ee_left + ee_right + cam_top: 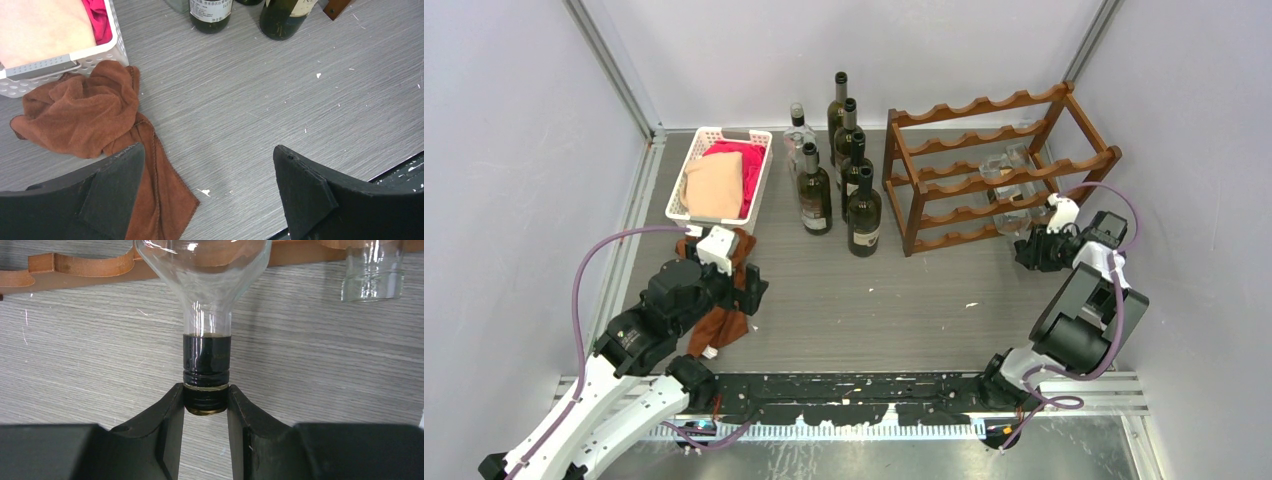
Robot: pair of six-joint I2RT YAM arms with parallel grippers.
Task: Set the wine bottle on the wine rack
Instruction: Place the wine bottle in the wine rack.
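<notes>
The right gripper (206, 405) pinches the capped mouth of a clear glass wine bottle (205, 270), with its two dark fingers (167, 425) pressed against either side of the dark screw cap. The bottle's shoulder reaches across a scalloped rail of the wine rack (75, 270), so it is already lying partly in a cradle on a low tier at the right end. A second clear bottle (372, 275) rests in the rack just beside it.

The left gripper (207, 185) hangs spread wide over the table (280, 100) and holds nothing. A brown cloth (85, 115) lies below it, next to a white basket (95, 52). A group of dark bottles (864, 210) stands upright to the left of the rack.

The held bottle looks empty, so it is probably light. It is also rigid, smooth and breakable. The cap is narrow and ridged, which gives the fingers some bite, but it is far from the bottle's body, so the weight can swing the bottle around the pinch. The neck just below the cap is likely the better place to hold it. A knock against the neighbouring bottle could chip either one.
</notes>
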